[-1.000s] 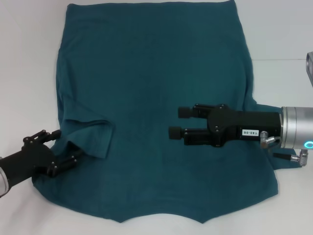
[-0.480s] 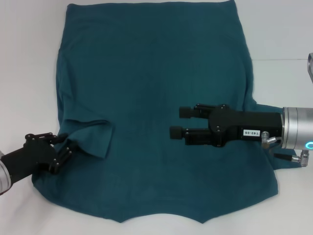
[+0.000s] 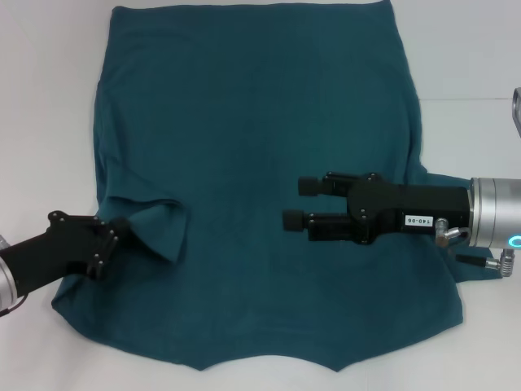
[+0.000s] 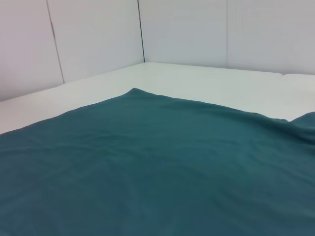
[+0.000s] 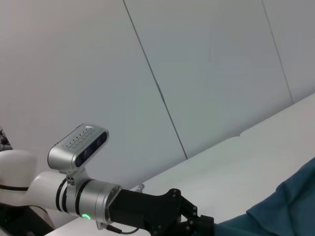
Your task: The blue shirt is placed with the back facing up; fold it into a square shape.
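**Left sleeve fold: grip at the near-left edge**

You have the blue shirt [image 3: 260,163] spread flat on the white table [image 3: 49,122], plain side up. The left gripper [image 3: 114,236] pinches its folded-in left sleeve, the shirt body lying to its right. The right gripper [image 3: 295,204] hovers over centre, jaws apart, tag reading "140-06".

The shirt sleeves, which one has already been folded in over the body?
The sleeve on the robot's left, where the left gripper sits at its edge. It lies doubled over the blue shirt; the other side, under the right gripper, shows no such fold.
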Motion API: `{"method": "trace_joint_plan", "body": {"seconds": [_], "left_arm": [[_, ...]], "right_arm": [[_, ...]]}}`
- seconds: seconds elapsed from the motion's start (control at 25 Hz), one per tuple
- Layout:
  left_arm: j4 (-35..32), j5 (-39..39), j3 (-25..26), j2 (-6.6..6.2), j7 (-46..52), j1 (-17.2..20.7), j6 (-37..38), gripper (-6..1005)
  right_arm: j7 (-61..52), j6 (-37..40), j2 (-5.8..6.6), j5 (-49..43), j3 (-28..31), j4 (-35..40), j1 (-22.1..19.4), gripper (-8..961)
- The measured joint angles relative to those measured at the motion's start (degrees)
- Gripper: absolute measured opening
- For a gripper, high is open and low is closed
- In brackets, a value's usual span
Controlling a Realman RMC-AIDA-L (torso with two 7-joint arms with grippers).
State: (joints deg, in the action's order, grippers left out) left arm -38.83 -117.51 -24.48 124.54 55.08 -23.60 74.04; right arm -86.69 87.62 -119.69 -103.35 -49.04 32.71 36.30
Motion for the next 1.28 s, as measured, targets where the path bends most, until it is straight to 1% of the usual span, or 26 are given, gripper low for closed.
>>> {"method": "trace_joint_plan", "body": {"seconds": [0.24,0.68,0.88,1.0,1.08,1.28], "left_arm": [[0.2,0.0,-2.7,0.07,0.9,-0.3,0.1,-2],[0.1,-0.3,-8.2,0.09,1.8,-0.1,0.3,-1],[-0.4,-0.3,-8.4,0.10,1.8,0.1,0.3,51],[-0.7,0.9,-7.5,0.09,2.0,0.2,0.2,269],[-0.7,1.9,-7.3,0.09,2.1,0.2,0.2,316],[-0.3,8.5,-6.6,0.09,2.5,0.3,-2.6,435]], "right_arm": [[0.1,0.0,-0.01,0.0,0.0,0.0,0.0,853],[0.1,0.0,0.00,0.0,0.0,0.0,0.0,853],[0.1,0.0,0.00,0.0,0.0,0.2,0.0,853],[-0.1,0.2,0.03,0.0,0.0,0.3,0.0,853],[-0.1,0.3,0.05,0.0,0.0,0.3,0.0,853],[-0.2,0.3,0.08,0.0,0.0,0.3,0.0,853]]}}
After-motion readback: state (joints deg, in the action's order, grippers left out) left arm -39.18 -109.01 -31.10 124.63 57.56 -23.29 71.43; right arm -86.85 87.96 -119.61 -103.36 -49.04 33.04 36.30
